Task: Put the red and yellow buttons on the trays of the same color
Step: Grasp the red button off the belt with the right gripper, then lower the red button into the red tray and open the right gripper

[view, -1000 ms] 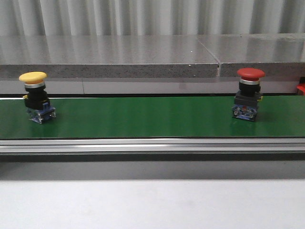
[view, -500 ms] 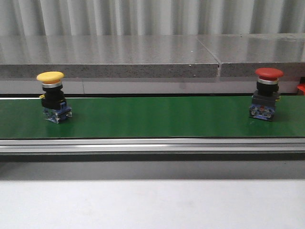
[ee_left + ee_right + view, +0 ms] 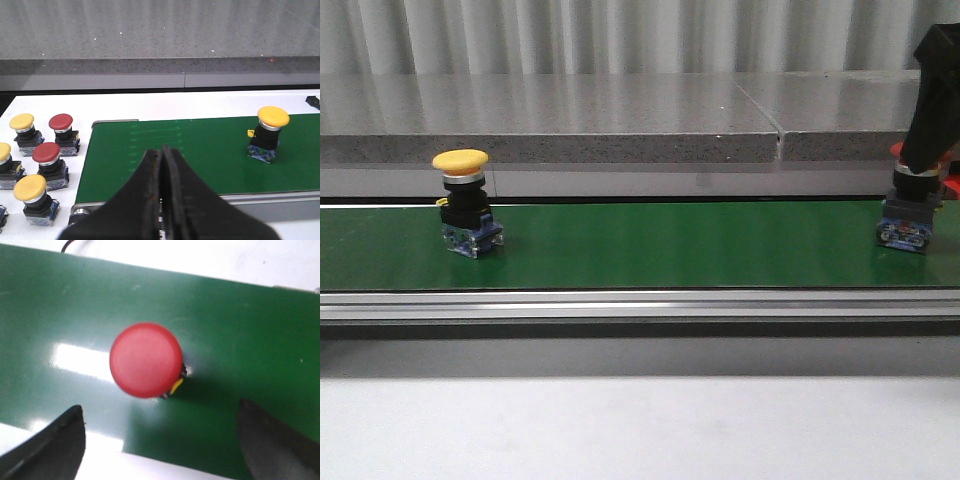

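Red button's cap partly hidden behind the right gripper, far right of the front view.
Red button (image 3: 145, 360) sat on the green belt (image 3: 670, 245) under the wide-open right gripper (image 3: 160, 440); yellow button (image 3: 463, 203) stood left; left gripper (image 3: 162, 165) was pinched closed, empty.

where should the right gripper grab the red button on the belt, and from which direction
Come straight down from above. The red button stands upright on the green belt, and the right gripper is open with its fingers spread wider than the cap. Probably close on the dark body just below the mushroom cap, so the wider cap stops slipping.
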